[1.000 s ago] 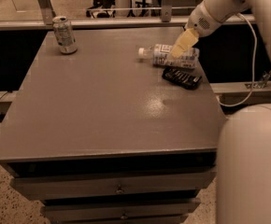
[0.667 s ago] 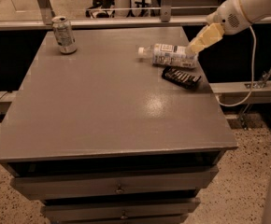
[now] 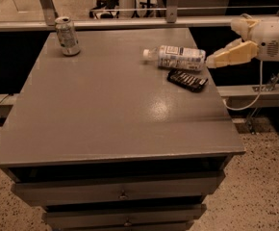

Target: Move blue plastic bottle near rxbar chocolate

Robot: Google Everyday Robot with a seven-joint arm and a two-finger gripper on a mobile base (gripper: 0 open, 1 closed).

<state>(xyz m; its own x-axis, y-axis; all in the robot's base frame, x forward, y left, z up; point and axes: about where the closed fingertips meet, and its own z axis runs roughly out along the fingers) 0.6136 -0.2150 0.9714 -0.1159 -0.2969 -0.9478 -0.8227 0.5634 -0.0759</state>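
Note:
The blue plastic bottle (image 3: 178,57) lies on its side on the grey table (image 3: 106,105), at the far right, white cap pointing left. The rxbar chocolate (image 3: 187,80), a flat dark bar, lies just in front of it, close to the bottle's right end. My gripper (image 3: 212,61) is at the right, off the table's edge, its pale fingers pointing left toward the bottle's base, a small gap away. It holds nothing.
A silver-green drink can (image 3: 67,35) stands upright at the table's far left corner. A metal rail (image 3: 130,22) runs behind the table. Drawers (image 3: 122,194) sit under the tabletop. A cable (image 3: 247,100) hangs at the right.
My arm has drawn back to the right, away from the bottle and bar, and now sits off the table's right edge. The bottle and bar stay where they were.

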